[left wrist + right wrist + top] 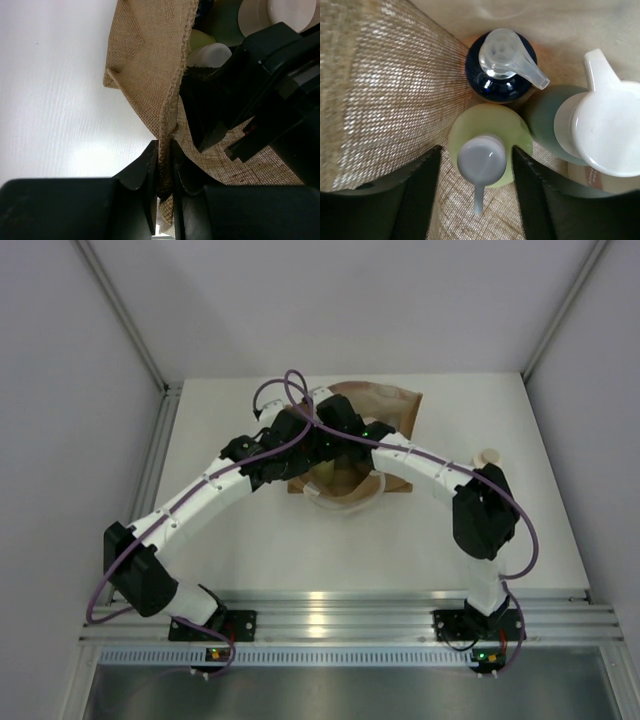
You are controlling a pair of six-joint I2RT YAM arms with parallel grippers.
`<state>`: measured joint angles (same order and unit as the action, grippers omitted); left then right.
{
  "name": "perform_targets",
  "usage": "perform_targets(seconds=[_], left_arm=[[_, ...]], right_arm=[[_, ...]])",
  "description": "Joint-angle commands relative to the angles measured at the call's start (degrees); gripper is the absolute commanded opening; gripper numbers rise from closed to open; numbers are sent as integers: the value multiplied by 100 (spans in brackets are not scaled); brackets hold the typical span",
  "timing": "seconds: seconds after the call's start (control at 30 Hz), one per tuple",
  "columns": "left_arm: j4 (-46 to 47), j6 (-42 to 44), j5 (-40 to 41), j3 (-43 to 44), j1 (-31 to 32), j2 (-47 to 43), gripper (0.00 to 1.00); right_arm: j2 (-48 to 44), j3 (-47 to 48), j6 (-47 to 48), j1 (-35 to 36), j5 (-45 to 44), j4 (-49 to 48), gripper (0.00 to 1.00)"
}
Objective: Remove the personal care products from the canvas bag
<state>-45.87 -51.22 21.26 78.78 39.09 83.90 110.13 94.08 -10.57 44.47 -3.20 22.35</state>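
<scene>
The canvas bag (396, 402) sits at the upper middle of the white table (260, 550) in the top view, with both arms reaching into it. Its cloth is coarse tan open-weave burlap with a braided edge seam. The left gripper (164, 152) is closed on that seam, its black fingers (145, 172) pinching the rim, which runs upward from them.

The right gripper (476, 152) looks at a steep slant into the bag. Its jaws stand apart, one either side of the yellow-green bottle (512, 130). I cannot tell whether they touch it. The bottles stand upright, long axes pointing at the lens.
- The yellow-green bottle's pale grey pump head has its spout towards the bottom of the frame.
- Above it, a dark blue cap (492, 85) carries a clear plastic pump whose spout points lower right.
- At right, the dark green bottle (545, 120) has a glossy white pump, its spout towards the top.

Small print on a pale surface at the lower right is too blurred to read.

A small round cream thing (488, 454) lies on the table right of the bag.
</scene>
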Motion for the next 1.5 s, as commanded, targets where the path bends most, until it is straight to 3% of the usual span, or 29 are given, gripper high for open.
perform_targets(seconds=[0.0,0.13,0.2,0.23,0.27,0.3,0.57,0.83,1.03,1.27,1.37,1.47], left_arm=[[-687,130,-139,23,-7,83,0],[-687,200,-209,-3,-7,57,0],[-687,235,-227,-12,-7,48,0],[-687,253,-236,-12,2,48,0],[-678,262,-236,-12,-7,39,0],[-678,262,-236,-12,-7,39,0],[-678,288,-218,84,-16,118,0],[-678,262,-139,111,-16,215,0],[-678,288,-43,128,-16,215,0],[-678,394,159,190,-16,188,0],[-678,499,256,199,-24,153,0],[-678,648,300,260,-16,109,0]], right_arm=[[123,-101,28,62,-233,-363,54],[149,-215,2,1,-225,-609,51],[158,-224,19,-35,-199,-670,42],[158,-215,46,-35,-207,-723,30],[141,-206,55,-35,-216,-723,7],[88,-206,72,-35,-190,-732,1],[-1350,-250,90,-70,-339,-698,0],[-2188,540,195,-122,-286,85,0],[-2811,1287,266,-280,-822,813,0],[-3672,2000,301,-1202,-1227,2078,0],[-4007,1807,292,-1747,-1218,2466,0],[-4350,949,266,-2222,-1174,2511,0]])
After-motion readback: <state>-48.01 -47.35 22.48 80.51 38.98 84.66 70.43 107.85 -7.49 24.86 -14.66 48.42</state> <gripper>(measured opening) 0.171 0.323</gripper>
